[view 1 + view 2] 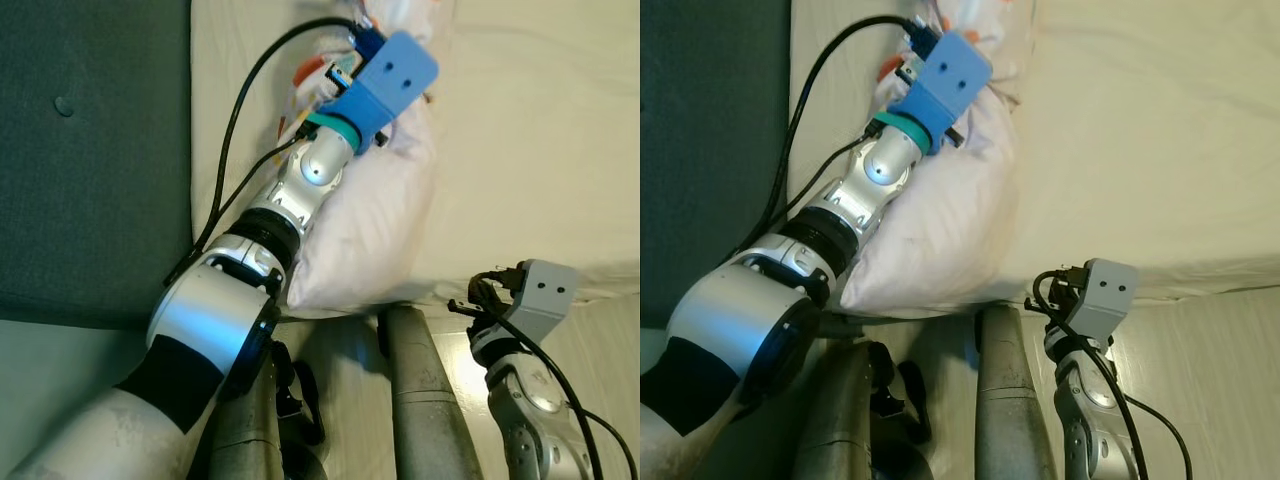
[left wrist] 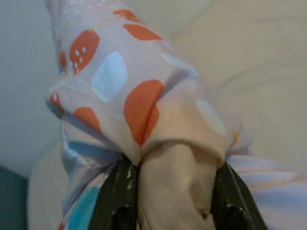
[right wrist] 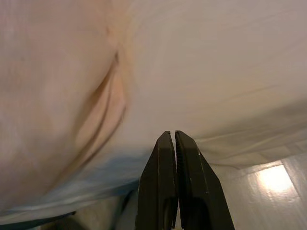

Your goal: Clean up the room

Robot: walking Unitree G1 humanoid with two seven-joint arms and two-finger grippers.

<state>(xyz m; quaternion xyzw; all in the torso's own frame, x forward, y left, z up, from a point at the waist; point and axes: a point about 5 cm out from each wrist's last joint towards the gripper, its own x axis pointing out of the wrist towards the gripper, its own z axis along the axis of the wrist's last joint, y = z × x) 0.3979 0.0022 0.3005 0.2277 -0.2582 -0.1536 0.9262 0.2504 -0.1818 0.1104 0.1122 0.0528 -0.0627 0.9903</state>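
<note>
A pale pillow point(image 1: 370, 230) with orange and blue spots lies on the cream bed sheet point(image 1: 530, 130), its lower end at the bed's near edge. My left arm reaches across it, and my left gripper point(image 2: 175, 191) is shut on a bunched fold of the pillow point(image 2: 144, 110) cover near its far end; both black fingers point(image 2: 117, 196) press the cloth. My right gripper point(image 3: 173, 158) hangs low beside the bed edge, fingers pressed together with nothing between them; its grey wrist block point(image 1: 540, 295) sits at the lower right.
A dark green upholstered headboard point(image 1: 90, 150) fills the left side. Light wooden floor point(image 1: 1210, 380) lies below the bed edge on the right. My own grey legs point(image 1: 425, 400) stand against the bed's side.
</note>
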